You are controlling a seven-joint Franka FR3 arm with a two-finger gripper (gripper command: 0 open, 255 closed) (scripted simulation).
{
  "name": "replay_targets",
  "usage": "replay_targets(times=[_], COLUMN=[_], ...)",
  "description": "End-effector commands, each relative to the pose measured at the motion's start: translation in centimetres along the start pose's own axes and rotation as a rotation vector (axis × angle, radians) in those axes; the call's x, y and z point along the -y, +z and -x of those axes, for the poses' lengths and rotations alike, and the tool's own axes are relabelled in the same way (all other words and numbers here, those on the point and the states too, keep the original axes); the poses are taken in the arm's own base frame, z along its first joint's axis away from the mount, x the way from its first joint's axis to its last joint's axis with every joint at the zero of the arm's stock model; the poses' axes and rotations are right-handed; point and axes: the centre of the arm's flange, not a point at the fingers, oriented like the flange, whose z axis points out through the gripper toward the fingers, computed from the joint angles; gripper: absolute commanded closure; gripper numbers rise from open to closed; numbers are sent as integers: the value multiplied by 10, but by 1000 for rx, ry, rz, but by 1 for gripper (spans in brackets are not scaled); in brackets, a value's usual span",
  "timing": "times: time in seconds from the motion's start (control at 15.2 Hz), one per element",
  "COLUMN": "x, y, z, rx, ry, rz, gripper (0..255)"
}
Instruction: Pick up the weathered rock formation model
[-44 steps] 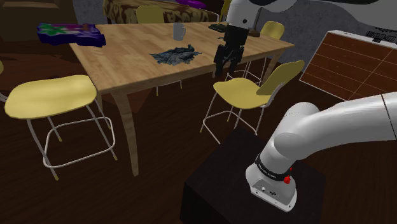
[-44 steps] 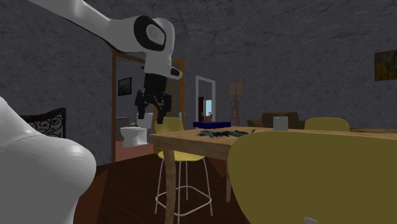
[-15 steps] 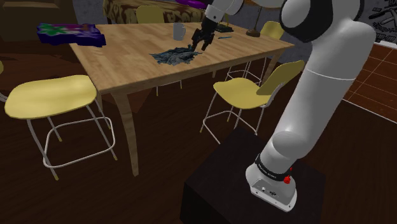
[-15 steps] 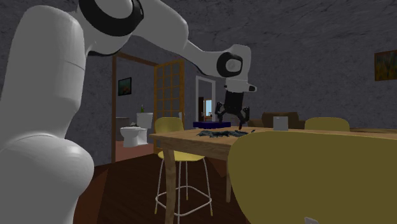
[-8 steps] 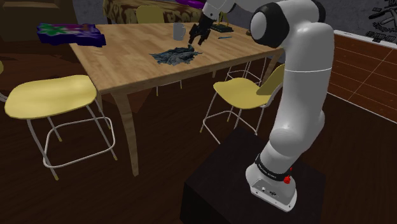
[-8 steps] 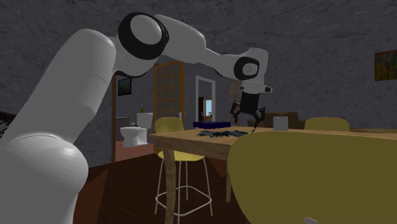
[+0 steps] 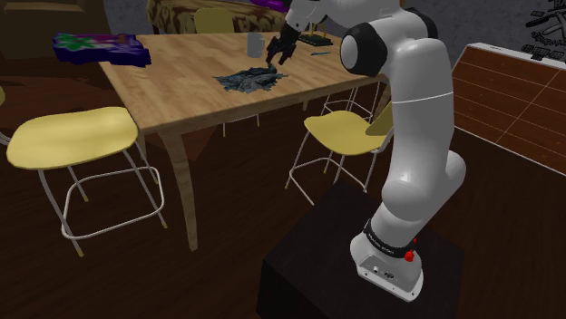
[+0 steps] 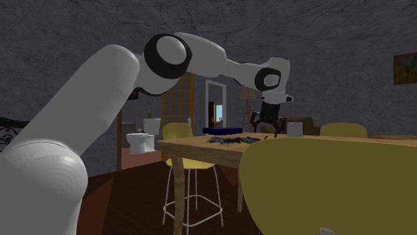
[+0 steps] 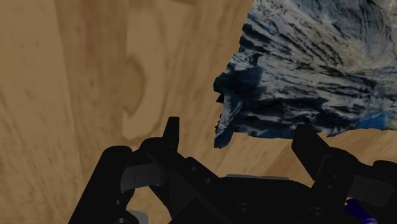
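The rock formation model point(image 7: 247, 80) is a flat, jagged, blue-grey slab lying on the wooden table point(image 7: 172, 82). In the second exterior view the rock model point(image 8: 230, 139) looks like a low dark heap on the tabletop. My gripper point(image 7: 279, 50) hovers above the table just past the model's far edge, close to the mug point(image 7: 255, 44). In the wrist view the gripper point(image 9: 238, 137) is open, its black fingers point(image 9: 170, 130) stand apart, and a ragged corner of the rock model point(image 9: 312, 70) lies between and beyond them, untouched.
A purple box point(image 7: 100, 47) sits at the table's far left corner in the shoulder view. Yellow chairs point(image 7: 73, 136) point(image 7: 358, 127) stand along the near side, and another yellow chair back point(image 8: 327, 183) fills the second exterior view's foreground. A grey mug point(image 8: 295, 129) stands near the gripper.
The arm has swung from beside the table's edge out over the tabletop. The gripper now hangs by the rock model's far edge, near the mug, and it stays open.
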Motion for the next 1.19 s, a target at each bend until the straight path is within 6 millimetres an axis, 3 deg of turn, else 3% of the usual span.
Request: replay_targets(times=[0.0,0.2,0.26,0.86,1.12], x=[-2,-4,-4,-4,1], y=[10,18,18,18,-2], z=[3,5,6,5,-1], rx=[0,0,0,0,0], ry=[0,0,0,0,0], rz=[0,0,0,0,0], gripper=[0,0,255,255,255])
